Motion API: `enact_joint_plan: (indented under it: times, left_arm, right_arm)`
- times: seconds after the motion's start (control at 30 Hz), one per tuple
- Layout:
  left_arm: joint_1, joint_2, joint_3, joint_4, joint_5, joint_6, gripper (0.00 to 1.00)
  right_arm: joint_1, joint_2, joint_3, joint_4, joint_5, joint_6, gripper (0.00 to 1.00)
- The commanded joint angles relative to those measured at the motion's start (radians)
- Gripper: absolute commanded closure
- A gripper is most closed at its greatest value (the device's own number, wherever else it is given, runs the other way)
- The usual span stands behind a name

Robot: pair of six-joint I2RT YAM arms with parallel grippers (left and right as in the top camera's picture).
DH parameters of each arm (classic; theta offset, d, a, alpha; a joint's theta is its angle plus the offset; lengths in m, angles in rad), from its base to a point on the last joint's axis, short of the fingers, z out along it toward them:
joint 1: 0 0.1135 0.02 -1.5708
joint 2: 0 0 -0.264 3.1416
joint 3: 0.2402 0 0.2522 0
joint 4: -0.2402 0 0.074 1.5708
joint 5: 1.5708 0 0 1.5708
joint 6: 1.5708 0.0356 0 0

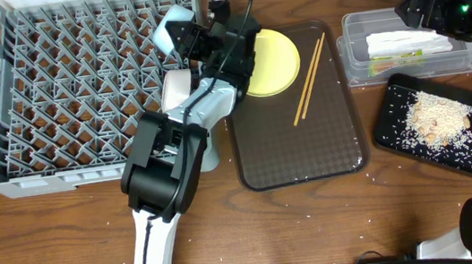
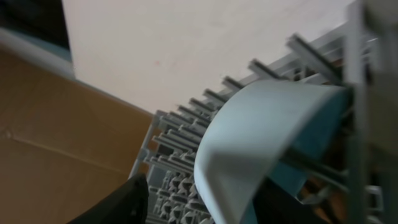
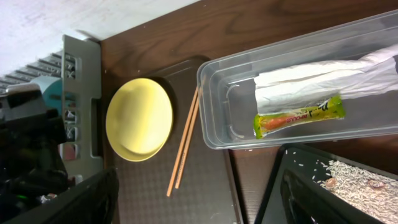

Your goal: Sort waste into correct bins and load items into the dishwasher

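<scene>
Left wrist view shows light blue bowl [image 2: 249, 143] tilted among grey rack [image 2: 174, 186] pegs; left end effector [image 1: 192, 37] state unclear. Right end effector [image 3: 199, 208] spread, empty, above clear tub [image 1: 357, 70], upper right.

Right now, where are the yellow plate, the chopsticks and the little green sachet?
yellow plate [image 1: 274, 60]: overhead view, on its flat centre.
chopsticks [image 1: 309, 80]: overhead view, midway along the pair.
green sachet [image 3: 298, 116]: right wrist view, on the middle of the packet.
</scene>
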Motion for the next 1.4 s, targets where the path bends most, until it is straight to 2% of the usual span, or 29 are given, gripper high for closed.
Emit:
enact_joint_plan:
  times: [0.0,0.1,0.27,0.47,0.6,0.73,0.9,1.07,1.17,1.23,1.37]
  left_arm:
    - [-0.014,-0.042,0.015,-0.023,0.053,-0.023,0.44]
    - [-0.025,-0.109,0.015,-0.114,0.127,-0.093,0.41]
    - [-0.028,-0.264,0.016,-0.420,0.408,-0.353,0.39]
    - [-0.027,-0.418,0.016,-0.735,0.908,-0.791,0.39]
    - [-0.037,-0.407,0.015,-0.851,1.106,-1.044,0.39]
    - [-0.062,-0.349,0.014,-0.933,1.123,-1.205,0.43]
    - [-0.072,-0.254,0.012,-0.929,1.122,-1.366,0.48]
    - [-0.071,-0.172,0.012,-0.855,1.117,-1.437,0.49]
    - [-0.070,-0.142,0.010,-0.848,1.043,-1.512,0.49]
    - [-0.070,-0.125,0.006,-0.838,0.933,-1.556,0.49]
    - [-0.070,-0.099,-0.007,-0.737,0.865,-1.562,0.49]
  right_arm:
    - [0.011,0.001,-0.003,-0.004,-0.005,-0.014,0.19]
    - [0.011,0.001,-0.003,-0.004,-0.005,-0.014,0.19]
    - [0.011,0.001,-0.003,-0.006,-0.005,-0.014,0.19]
    - [0.011,0.001,-0.003,-0.007,-0.016,-0.014,0.19]
    - [0.011,0.001,-0.003,-0.009,-0.032,-0.014,0.19]
    - [0.022,0.001,-0.003,-0.010,-0.031,-0.014,0.18]
    - [0.030,0.001,-0.003,-0.010,-0.031,-0.015,0.18]
    - [0.030,0.001,-0.003,-0.011,-0.030,-0.034,0.17]
    - [0.030,0.001,-0.003,-0.014,-0.030,-0.034,0.17]
    - [0.030,0.001,-0.003,-0.014,-0.030,-0.038,0.17]
    - [0.030,0.001,-0.003,-0.012,-0.030,-0.039,0.16]
